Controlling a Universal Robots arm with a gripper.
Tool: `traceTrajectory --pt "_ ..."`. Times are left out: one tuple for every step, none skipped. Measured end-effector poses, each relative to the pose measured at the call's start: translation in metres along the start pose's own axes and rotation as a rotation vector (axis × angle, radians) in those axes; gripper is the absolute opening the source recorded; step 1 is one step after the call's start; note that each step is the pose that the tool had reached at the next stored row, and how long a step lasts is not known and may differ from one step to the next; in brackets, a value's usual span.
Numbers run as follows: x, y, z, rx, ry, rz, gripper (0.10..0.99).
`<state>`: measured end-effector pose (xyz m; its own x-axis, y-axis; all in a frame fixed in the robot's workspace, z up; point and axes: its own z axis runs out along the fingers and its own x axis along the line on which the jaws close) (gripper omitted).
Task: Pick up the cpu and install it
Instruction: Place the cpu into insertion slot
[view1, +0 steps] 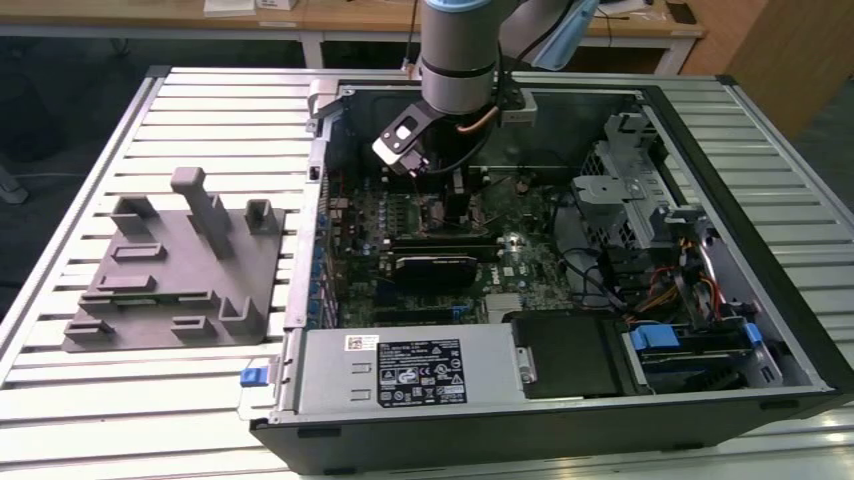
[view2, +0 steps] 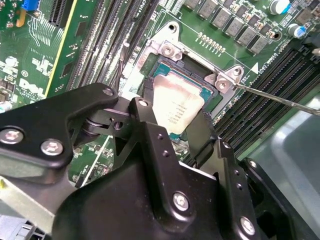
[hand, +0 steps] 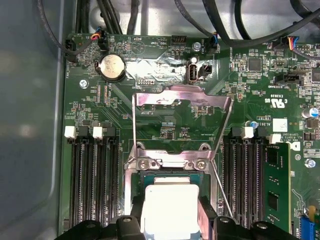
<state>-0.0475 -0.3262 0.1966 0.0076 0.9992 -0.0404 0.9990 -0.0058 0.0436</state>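
The cpu (view2: 177, 106), a small square chip with a pale metal top, sits between my gripper's (view2: 175, 114) two black fingers, directly over the dark socket with its metal frame (view2: 167, 50). It is level with or just above the socket; I cannot tell whether they touch. In the first wrist view the cpu (hand: 170, 207) lies between the fingers of the gripper (hand: 171, 216), below the raised load plate (hand: 182, 100). In the exterior view the gripper (view1: 424, 165) reaches down into the open computer case (view1: 747, 100) over the motherboard.
The thin socket lever (view2: 280, 97) stands swung out to one side. Memory slots (hand: 92, 180) flank the socket, and a memory stick (hand: 275, 185) is fitted. Cables run along the board's edge (hand: 225, 35). A grey fixture (view1: 167, 265) stands on the slatted table at the exterior view's left.
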Motion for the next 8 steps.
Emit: traceTrajectory --pt "0.0000 0.0000 0.0000 0.000 0.0002 0.000 0.510" --pt "0.0000 0.0000 0.0000 0.000 0.0002 0.000 0.510" --pt "-0.0001 0.0000 0.0001 0.000 0.0002 0.000 0.510" --pt "-0.0002 0.0000 0.0003 0.000 0.0000 0.001 0.510" --pt "-0.0002 -0.0001 0.0003 0.001 -0.0003 0.002 0.510" --pt "-0.0002 -0.0001 0.0003 0.000 -0.0003 0.002 0.510" --pt "-0.0002 0.0000 0.0004 0.000 -0.0003 0.002 0.510" --pt "-0.0002 0.0000 0.0004 0.000 -0.0002 0.002 0.510"
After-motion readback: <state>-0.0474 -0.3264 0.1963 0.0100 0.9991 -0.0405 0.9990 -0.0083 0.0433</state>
